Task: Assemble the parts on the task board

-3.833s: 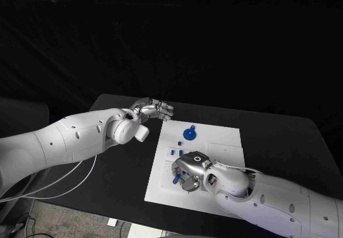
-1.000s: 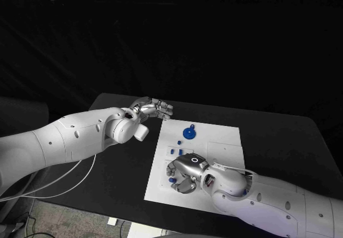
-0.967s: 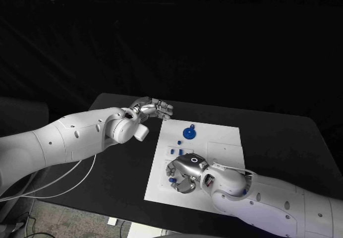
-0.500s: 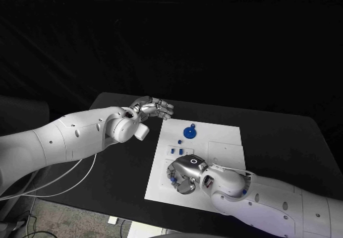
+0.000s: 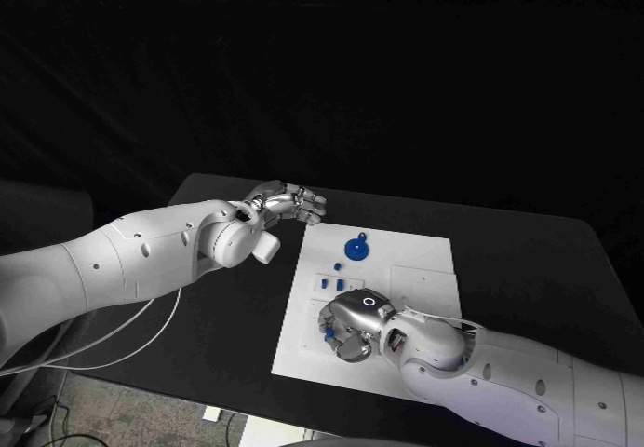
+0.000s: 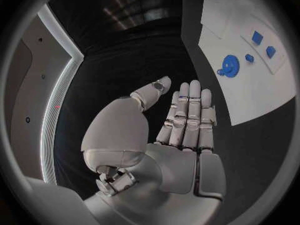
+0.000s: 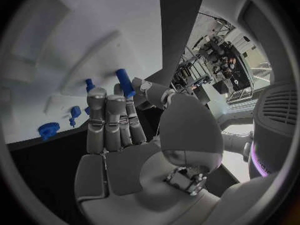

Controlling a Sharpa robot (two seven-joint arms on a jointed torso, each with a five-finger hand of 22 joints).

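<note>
Part: small blue cylindrical plastic peg (image 7: 125, 83), at the fingertips of the right hand (image 5: 352, 324), low centre of the head view over the white task board (image 5: 403, 256)
Handling: likely light, stiff, a little slippery; best pinched across its shaft
Right hand: palm down, fingers curled onto the peg
Left hand (image 5: 285, 203): holds nothing, fingers slightly bent and close together, over the black tabletop (image 5: 537, 251), upper left of the board
Other parts: blue toothed gear (image 5: 355, 250), upper board

Black table (image 5: 537, 251) under board; white cable (image 5: 127, 337) at left
</note>
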